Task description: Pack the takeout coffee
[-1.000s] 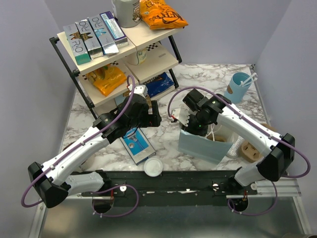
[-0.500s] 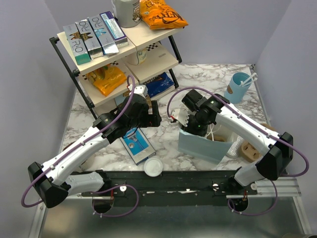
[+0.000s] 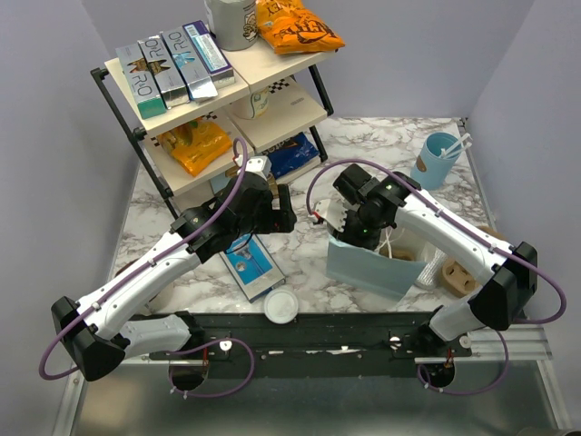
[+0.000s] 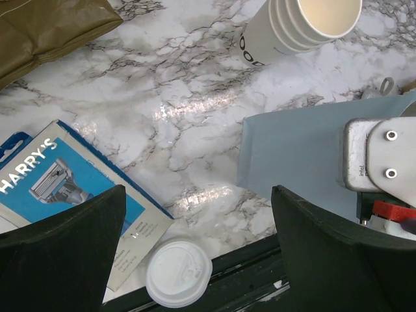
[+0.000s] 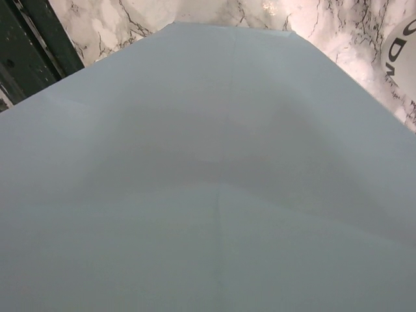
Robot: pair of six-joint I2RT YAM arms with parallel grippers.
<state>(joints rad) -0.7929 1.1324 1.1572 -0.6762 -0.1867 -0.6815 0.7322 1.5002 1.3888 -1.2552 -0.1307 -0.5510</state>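
- Currently the left tool [image 4: 198,195] is hanging released over the marble counter [image 4: 195,97]; its dark fingers [image 4: 71,253] are standing wide apart with nothing between them
- the right tool [image 3: 338,225] is sitting at the upper edge of the pale blue paper bag [image 3: 372,268]; its own camera is showing only bag paper, and it is nearly closed, just starting to open; whether it is grasping anything cannot be told
- the takeout coffee is not showing clearly in any view; whether it is lying in the bag or in the right tool cannot be told
- a stack of lidless paper cups [image 4: 305,26] is sitting on the counter near the bag's far corner, apart from it
- a loose white lid [image 4: 179,273] is lying flat at the counter's near edge, just beside a corner of the blue razor box [image 4: 65,188]
- a brown paper item [image 4: 45,26] is lying beyond the razor box
- a shelf rack [image 3: 263,64] is standing at the far left, carrying boxes and orange snack bags
- a blue cup [image 3: 438,162] is holding white sticks at the far right
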